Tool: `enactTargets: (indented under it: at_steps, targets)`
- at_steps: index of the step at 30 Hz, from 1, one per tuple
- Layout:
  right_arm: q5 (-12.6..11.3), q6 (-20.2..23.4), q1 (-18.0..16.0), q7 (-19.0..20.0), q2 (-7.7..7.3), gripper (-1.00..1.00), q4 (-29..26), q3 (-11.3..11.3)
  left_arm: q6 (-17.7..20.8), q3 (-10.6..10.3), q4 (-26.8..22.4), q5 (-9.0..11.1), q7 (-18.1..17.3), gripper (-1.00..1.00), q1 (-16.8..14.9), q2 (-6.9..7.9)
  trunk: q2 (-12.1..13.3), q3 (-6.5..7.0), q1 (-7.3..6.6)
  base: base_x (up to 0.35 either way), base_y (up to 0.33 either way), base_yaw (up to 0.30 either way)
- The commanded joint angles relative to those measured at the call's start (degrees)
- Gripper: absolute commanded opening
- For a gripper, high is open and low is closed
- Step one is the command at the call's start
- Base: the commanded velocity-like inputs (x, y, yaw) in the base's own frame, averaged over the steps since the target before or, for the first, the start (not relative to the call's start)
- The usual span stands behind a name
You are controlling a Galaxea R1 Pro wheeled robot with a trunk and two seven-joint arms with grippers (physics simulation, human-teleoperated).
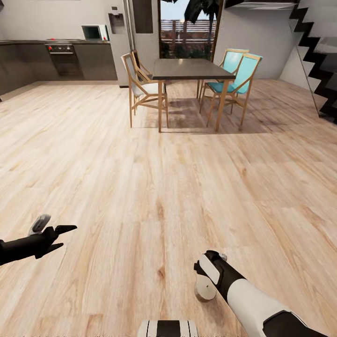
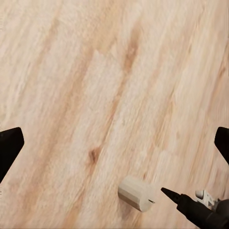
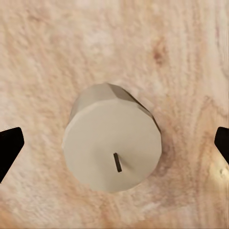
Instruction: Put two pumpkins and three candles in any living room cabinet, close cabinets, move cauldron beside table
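Note:
One grey-beige candle point(image 1: 205, 291) stands on the wooden floor right under my right gripper point(image 1: 206, 280). From the right wrist view I look down on the candle point(image 3: 112, 143), its flat top and short dark wick showing. My right gripper point(image 3: 114, 145) is open, its black fingertips point(image 3: 9, 149) far apart on either side and not touching the candle. My left gripper point(image 1: 62, 238) hovers open over bare floor at the lower left. The left wrist view catches the candle point(image 2: 137, 193) beside a pointed finger of the right gripper point(image 2: 183, 205). Pumpkins, cabinet, cauldron and coffee table are out of view.
Ahead stands the dark dining table point(image 1: 191, 69) with wooden chairs point(image 1: 140, 86) and teal chairs point(image 1: 236, 77). Kitchen cupboards with an oven point(image 1: 63, 58) line the back left. A black staircase point(image 1: 318, 56) rises at the right. Wide wooden floor point(image 1: 164, 178) lies between.

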Motion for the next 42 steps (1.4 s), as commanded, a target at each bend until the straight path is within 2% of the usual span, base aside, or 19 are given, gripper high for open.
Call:
enactTargets:
  at_steps: [1,29,32,35,42]
  targets:
    - [0.0,0.0,0.0,0.0,0.00,1.00,0.0,0.0,0.0,0.0,0.0,0.0,0.0,1.00,0.0,0.00,0.0,-0.23,0.02,0.000,0.000,0.000]
    - [0.2,-0.9,0.1,0.1,-0.11,1.00,0.0,0.1,0.0,0.1,-0.1,0.4,0.0,1.00,0.0,0.00,-0.4,-6.43,0.74,0.000,0.000,0.000]
    - [0.2,-2.8,0.1,1.8,-0.07,1.00,0.0,0.1,0.0,0.1,-0.1,0.4,0.0,1.00,0.0,0.00,-0.4,-6.43,0.74,0.000,0.000,0.000]
    - [0.3,-3.4,0.1,5.5,-0.12,1.00,0.0,0.3,0.0,0.1,-0.1,0.4,0.0,1.00,0.0,0.00,-0.4,-6.43,0.74,0.000,0.000,0.000]
    - [0.3,-3.7,0.1,7.8,-0.17,1.00,0.0,0.3,0.0,0.1,-0.1,0.4,0.0,1.00,0.0,0.00,-0.4,-6.43,0.74,0.000,0.000,0.000]
